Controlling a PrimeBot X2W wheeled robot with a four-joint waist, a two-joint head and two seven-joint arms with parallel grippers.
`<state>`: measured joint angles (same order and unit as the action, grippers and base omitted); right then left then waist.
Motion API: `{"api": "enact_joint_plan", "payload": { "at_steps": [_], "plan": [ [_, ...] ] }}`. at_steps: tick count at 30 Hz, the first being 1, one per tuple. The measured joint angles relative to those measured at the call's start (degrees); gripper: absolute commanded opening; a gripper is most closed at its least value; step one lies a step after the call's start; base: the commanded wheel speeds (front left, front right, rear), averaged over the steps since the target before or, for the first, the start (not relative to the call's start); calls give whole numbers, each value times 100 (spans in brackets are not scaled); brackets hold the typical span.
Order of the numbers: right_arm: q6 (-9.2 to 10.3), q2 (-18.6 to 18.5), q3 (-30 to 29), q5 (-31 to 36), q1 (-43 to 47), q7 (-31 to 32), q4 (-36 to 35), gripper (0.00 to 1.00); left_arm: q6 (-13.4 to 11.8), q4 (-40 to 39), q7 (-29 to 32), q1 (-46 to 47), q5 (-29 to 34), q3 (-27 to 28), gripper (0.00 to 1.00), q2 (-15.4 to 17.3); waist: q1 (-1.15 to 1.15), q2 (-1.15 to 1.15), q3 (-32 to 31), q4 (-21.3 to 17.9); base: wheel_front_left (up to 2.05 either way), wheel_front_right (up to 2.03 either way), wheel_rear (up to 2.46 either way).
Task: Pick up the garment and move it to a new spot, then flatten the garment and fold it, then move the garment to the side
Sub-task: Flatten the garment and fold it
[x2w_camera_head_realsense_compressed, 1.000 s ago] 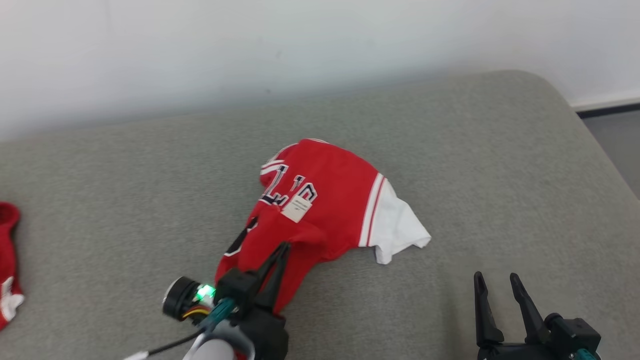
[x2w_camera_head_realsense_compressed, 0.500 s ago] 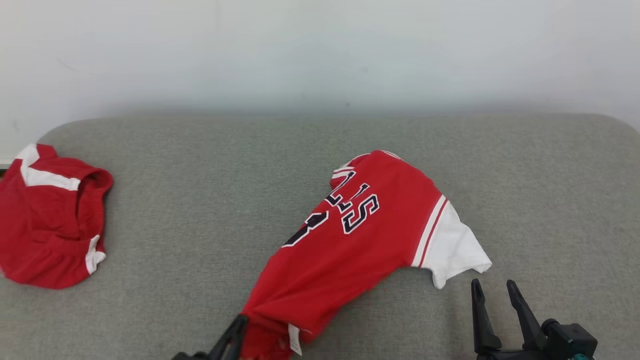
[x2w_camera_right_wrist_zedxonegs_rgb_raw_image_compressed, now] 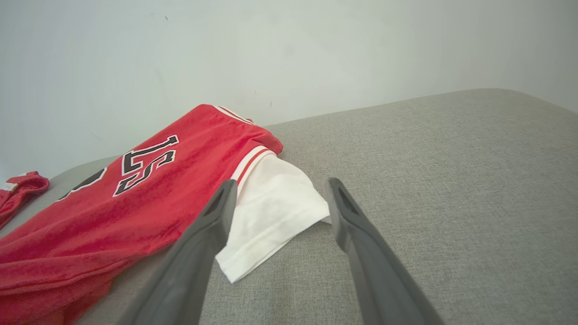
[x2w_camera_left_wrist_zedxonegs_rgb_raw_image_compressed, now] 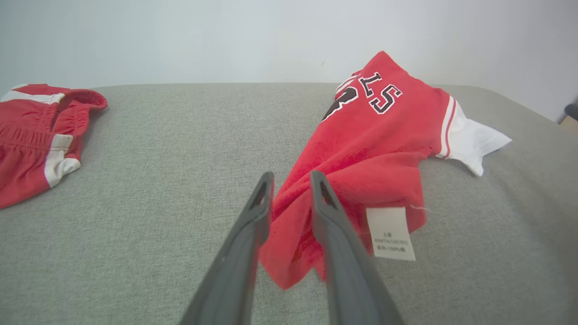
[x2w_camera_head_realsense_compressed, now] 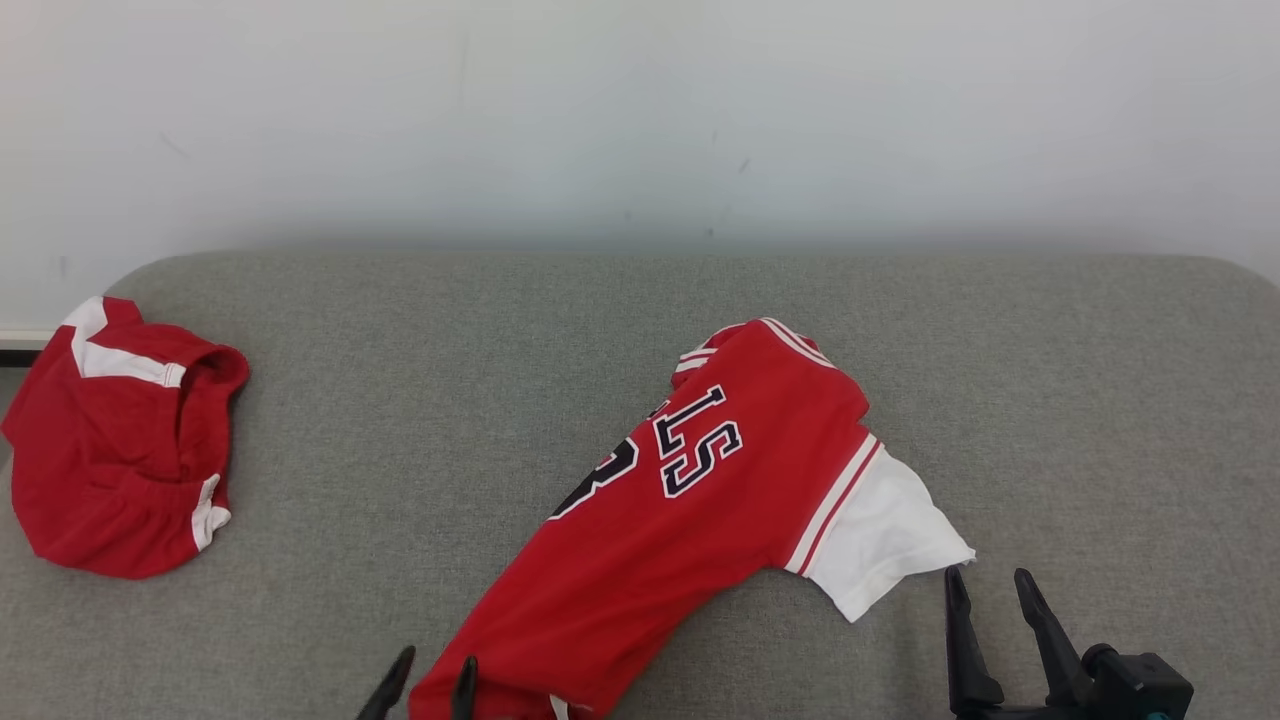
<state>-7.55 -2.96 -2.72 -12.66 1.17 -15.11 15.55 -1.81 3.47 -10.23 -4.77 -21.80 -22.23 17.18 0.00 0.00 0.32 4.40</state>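
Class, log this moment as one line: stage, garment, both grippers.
stage: pre-flatten | jersey: rumpled on cushion | left gripper: jaws parted at hem | right gripper: open near white sleeve

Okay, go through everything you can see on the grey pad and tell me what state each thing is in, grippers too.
Red jersey, unfolded, rumpled, stretched diagonally on the grey pad, lettering up.
White sleeve, lying flat on the pad.
Care label, turned out at the hem, exposed.
Red shorts, bunched in a heap at the pad's left end.
Left gripper, open, jersey hem between its fingers.
Right gripper, open, empty.
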Motion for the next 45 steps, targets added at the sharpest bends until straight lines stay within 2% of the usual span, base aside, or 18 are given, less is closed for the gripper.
{"api": "enact_joint_plan", "payload": {
  "at_steps": [10,16,22,31,39,40,41,42,45],
  "plan": [
    [0,-49,-16,71,-6,0,56,100,-410,-58,-432,237,-51,653,100,-209,0,0,-71,-7,0,0,0],
    [0,-289,122,118,-300,32,229,100,-505,210,-465,452,75,878,100,-248,0,0,-74,-44,0,0,0],
    [0,-687,378,118,-957,216,667,100,-548,423,-480,565,125,1151,100,-274,0,0,-45,-73,0,0,0],
    [0,-1267,893,-100,-1884,534,2042,100,-466,491,-480,565,187,1382,100,-409,1,0,60,141,0,0,0],
    [0,-1351,1189,-533,-2405,636,3578,100,-281,623,-481,626,288,1412,100,-584,1,0,184,435,0,0,0],
    [0,-1345,1249,-597,-2445,632,3704,70,-271,643,-480,628,312,1434,100,-592,1,0,195,458,0,0,0],
    [0,-1330,1313,-654,-2482,635,3807,32,-263,659,-480,629,318,1457,100,-605,1,0,204,474,0,0,0],
    [0,-1307,1374,-738,-2512,621,3887,0,-240,671,-480,629,334,1488,100,-616,1,0,206,473,0,0,0],
    [0,-1299,1563,-898,-2581,460,4020,0,-216,713,-480,619,365,1574,100,-649,1,0,187,425,0,0,0]
  ]
}}
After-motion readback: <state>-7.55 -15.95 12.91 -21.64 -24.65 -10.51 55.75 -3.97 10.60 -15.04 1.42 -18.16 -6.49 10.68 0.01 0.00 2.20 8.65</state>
